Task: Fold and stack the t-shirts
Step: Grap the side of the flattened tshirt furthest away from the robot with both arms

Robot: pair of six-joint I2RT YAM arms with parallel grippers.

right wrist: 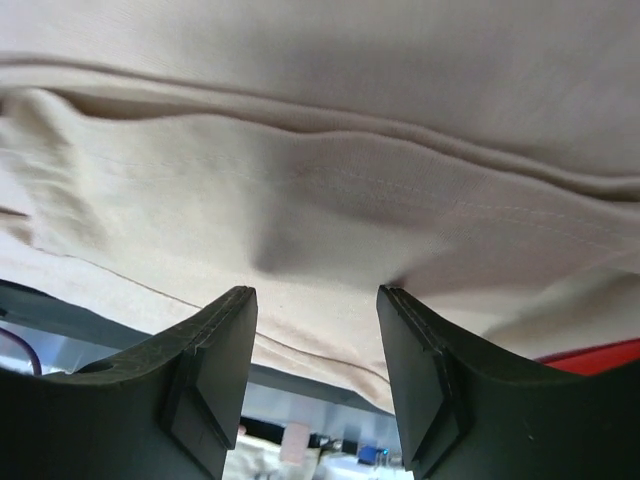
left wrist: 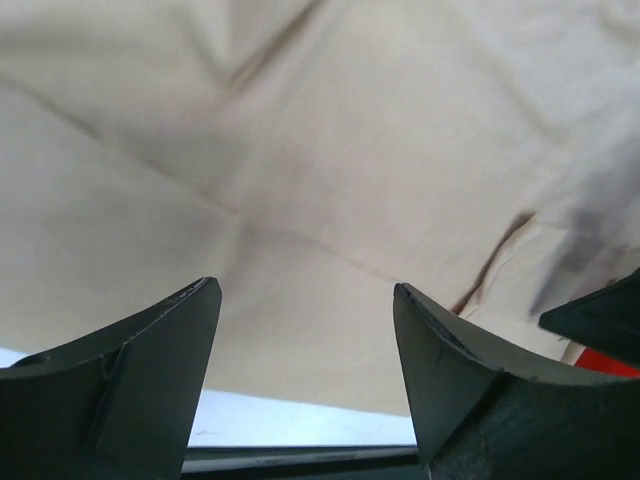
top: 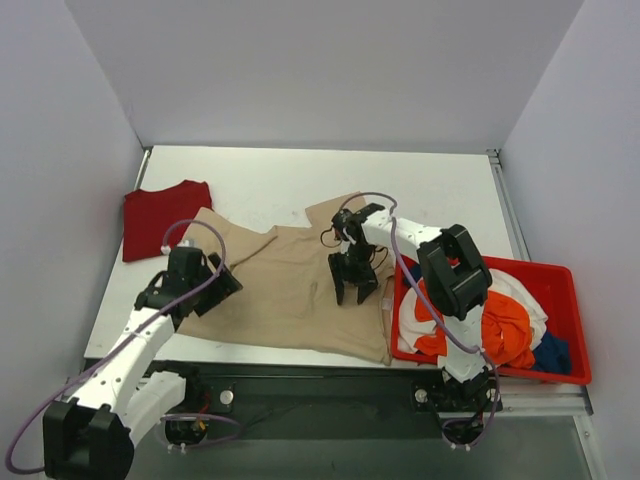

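While the beige t-shirt [top: 285, 300] lies beneath, left claw [top: 224, 279] and right claw [top: 351, 296] hang released.

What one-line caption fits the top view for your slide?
Left gripper and right gripper, open, over the spread beige t-shirt; dark red t-shirt far left, red bin right.

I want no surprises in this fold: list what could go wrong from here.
1. The beige tee has its near hem at the near edge of the table; a pull toward the arms could slide it off.
2. Its right side seems to touch the bin; a fold there might snag.
3. The cloth is creased below the open right gripper; a pinch may catch several layers.
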